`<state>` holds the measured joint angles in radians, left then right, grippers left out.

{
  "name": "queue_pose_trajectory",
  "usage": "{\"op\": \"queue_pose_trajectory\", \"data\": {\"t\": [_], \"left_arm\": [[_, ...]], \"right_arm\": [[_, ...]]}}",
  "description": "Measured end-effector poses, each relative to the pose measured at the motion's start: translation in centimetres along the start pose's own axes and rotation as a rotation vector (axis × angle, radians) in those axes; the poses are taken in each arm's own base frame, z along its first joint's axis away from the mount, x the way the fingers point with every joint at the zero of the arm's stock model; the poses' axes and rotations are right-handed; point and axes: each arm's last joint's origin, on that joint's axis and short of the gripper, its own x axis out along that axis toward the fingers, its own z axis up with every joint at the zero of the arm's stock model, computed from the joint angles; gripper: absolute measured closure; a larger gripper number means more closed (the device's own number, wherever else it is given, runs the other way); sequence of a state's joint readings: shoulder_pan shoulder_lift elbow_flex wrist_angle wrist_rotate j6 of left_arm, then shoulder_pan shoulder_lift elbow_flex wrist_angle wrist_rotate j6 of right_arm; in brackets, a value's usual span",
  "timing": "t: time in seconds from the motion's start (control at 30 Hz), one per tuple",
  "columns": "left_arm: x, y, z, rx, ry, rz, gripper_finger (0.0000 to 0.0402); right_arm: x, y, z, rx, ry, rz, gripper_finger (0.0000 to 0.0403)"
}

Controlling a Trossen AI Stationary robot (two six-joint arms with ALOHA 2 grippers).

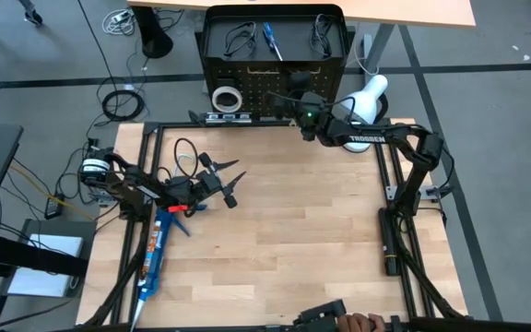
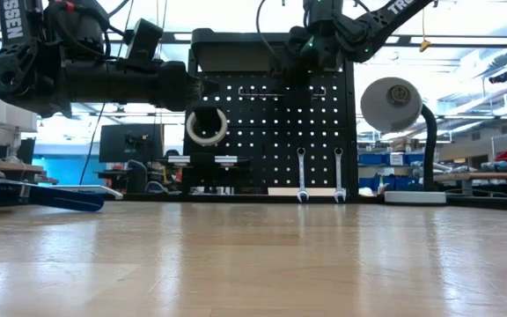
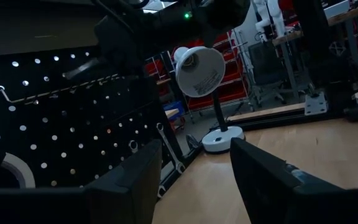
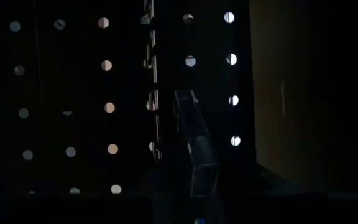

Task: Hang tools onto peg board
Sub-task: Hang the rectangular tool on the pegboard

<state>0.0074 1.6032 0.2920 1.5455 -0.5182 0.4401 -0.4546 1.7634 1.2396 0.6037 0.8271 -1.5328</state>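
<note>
the table [image 1: 284, 231] is bare wood in the middle. the peg board [image 2: 315, 132] stands upright at the far edge, with a white lamp [image 2: 393, 104] just beside it. right gripper [image 1: 295, 100] is up against the board's upper part, near a hook; can't tell whether its fingers are spread or pinching anything. left gripper [image 1: 231, 180] hangs over the table's left side, fingers spread, holding nothing. on the board: a tape ring [image 2: 206, 126] at the left, two wrenches [image 2: 302, 176] hanging low down, a screwdriver [image 1: 270, 39] and wire loops [image 1: 238, 39] above.
</note>
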Motion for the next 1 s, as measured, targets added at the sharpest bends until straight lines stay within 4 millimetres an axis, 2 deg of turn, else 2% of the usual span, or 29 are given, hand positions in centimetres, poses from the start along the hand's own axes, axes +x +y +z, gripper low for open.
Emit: {"op": "queue_pose_trajectory", "data": {"t": [0.6,1.0], "left_arm": [[0.0,0.02,0.03,-0.002,-0.003,0.001,0.0204],[0.0,0.01,0.03,-0.001,-0.003,0.001,0.0204]], "right_arm": [[-0.07,0.21,-0.07,0.047,0.042,0.013,0.0245],[-0.89,0.42,0.62,0.07,0.05,0.026,0.024]]}}
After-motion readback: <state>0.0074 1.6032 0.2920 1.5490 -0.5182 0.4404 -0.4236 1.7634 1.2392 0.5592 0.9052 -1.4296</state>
